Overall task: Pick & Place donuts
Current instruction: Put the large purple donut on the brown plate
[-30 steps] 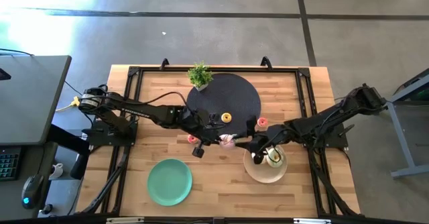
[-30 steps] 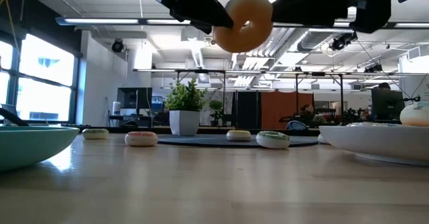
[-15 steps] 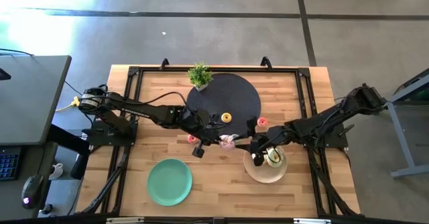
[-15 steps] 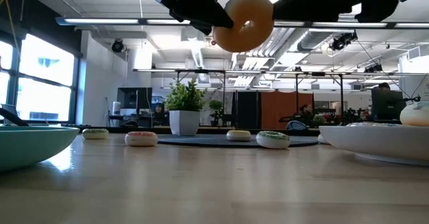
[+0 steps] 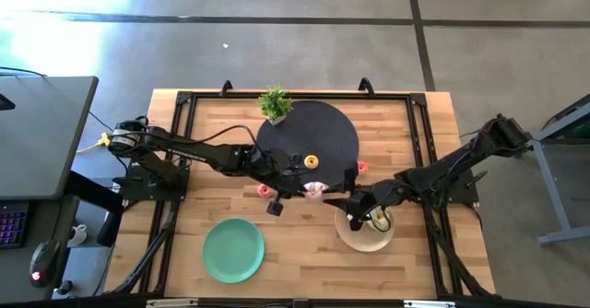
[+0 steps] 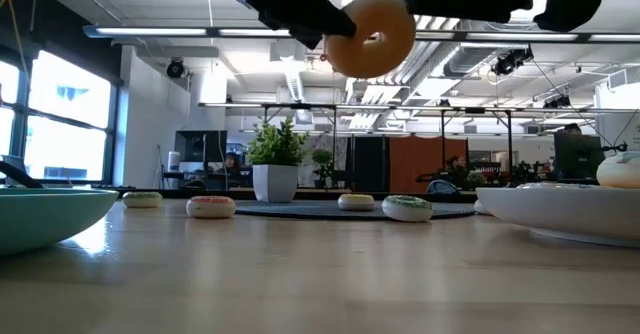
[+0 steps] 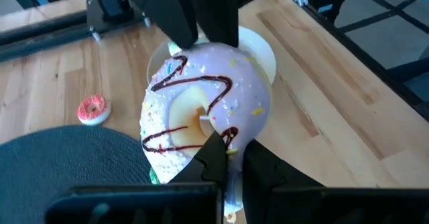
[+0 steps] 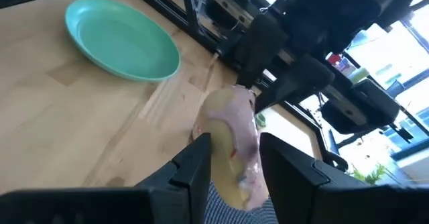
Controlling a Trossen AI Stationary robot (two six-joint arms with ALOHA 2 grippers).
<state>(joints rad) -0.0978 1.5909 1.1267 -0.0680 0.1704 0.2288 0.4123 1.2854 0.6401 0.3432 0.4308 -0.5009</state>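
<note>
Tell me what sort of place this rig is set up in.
Most likely an open-plan lab or industrial office: the wooden table stands on a bare concrete floor, with exposed ceiling ducts and strip lights overhead and large windows along one side.

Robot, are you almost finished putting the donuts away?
Not yet. One donut already sits on the cream plate. The left gripper holds a pink-iced donut in the air, with the right gripper around it too. Small donuts still wait on the table, and the green plate looks empty.
</note>
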